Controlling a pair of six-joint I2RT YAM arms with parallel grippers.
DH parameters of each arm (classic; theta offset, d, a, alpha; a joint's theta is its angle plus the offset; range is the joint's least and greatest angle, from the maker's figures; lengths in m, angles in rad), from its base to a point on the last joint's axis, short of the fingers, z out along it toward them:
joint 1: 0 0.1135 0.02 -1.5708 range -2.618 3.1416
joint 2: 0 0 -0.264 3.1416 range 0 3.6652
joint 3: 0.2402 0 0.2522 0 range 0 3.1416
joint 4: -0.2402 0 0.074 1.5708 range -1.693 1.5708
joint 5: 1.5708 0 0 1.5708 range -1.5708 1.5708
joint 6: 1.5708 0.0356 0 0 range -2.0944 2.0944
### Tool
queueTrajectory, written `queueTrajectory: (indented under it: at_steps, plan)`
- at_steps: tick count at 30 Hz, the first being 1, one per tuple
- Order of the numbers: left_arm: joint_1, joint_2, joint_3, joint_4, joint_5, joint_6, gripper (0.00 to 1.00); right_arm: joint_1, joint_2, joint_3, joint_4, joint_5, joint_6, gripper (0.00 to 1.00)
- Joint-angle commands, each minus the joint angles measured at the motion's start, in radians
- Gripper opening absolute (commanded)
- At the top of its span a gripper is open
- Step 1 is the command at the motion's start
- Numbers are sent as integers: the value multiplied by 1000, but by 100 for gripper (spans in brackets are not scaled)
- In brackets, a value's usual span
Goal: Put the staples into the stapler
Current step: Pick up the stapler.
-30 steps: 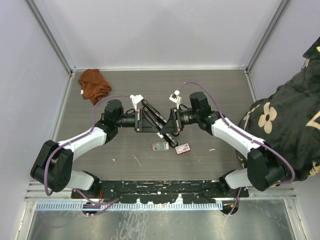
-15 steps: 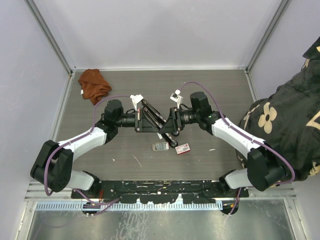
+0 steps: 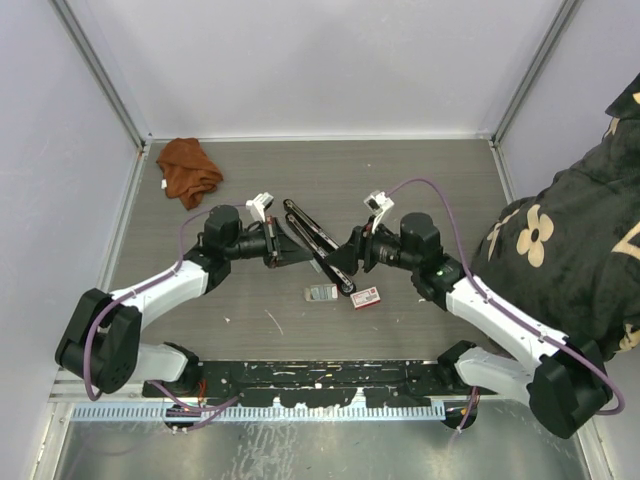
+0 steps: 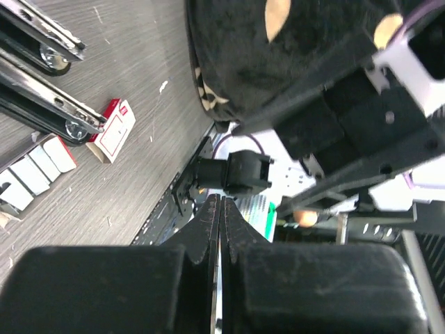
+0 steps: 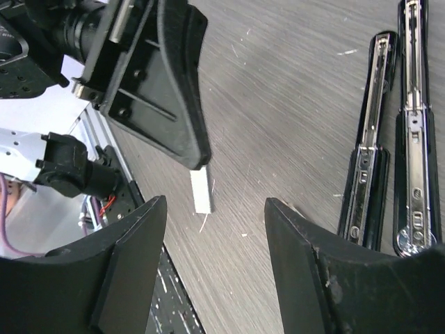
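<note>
The stapler (image 3: 312,233) lies opened flat mid-table, its two black-and-chrome arms (image 5: 416,132) side by side. A short silvery strip of staples (image 5: 201,190) sticks out of my left gripper (image 3: 288,254), which is shut on it just left of the stapler; in the left wrist view the gripper (image 4: 220,203) has its jaws pressed together. My right gripper (image 5: 215,203) hangs open and empty on the stapler's right side (image 3: 345,262), looking across at the strip. The grey staple tray (image 3: 320,293) and the red-and-white box (image 3: 365,297) lie in front of the stapler.
An orange cloth (image 3: 188,170) is crumpled at the back left. A person's dark flowered sleeve (image 3: 570,250) leans in at the right edge. Loose staple bits dot the table (image 3: 270,320). The black base rail (image 3: 320,375) runs along the near edge.
My right gripper has opened and drawn back to the right. My left gripper has barely shifted. The stapler, tray and box lie as before.
</note>
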Motion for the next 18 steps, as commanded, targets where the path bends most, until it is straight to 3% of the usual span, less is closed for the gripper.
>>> queueTrajectory:
  at_steps: [1, 8, 18]
  plan:
    - [21, -47, -21, 26, -97, -133, 0, 130, -37, -7, 105, 299, -66, 64]
    - [29, -54, -18, 9, -115, -159, 0, 282, -3, 8, 94, 491, -127, 65]
    - [30, -54, -13, 13, -102, -170, 0, 320, 65, 22, 104, 546, -173, 55]
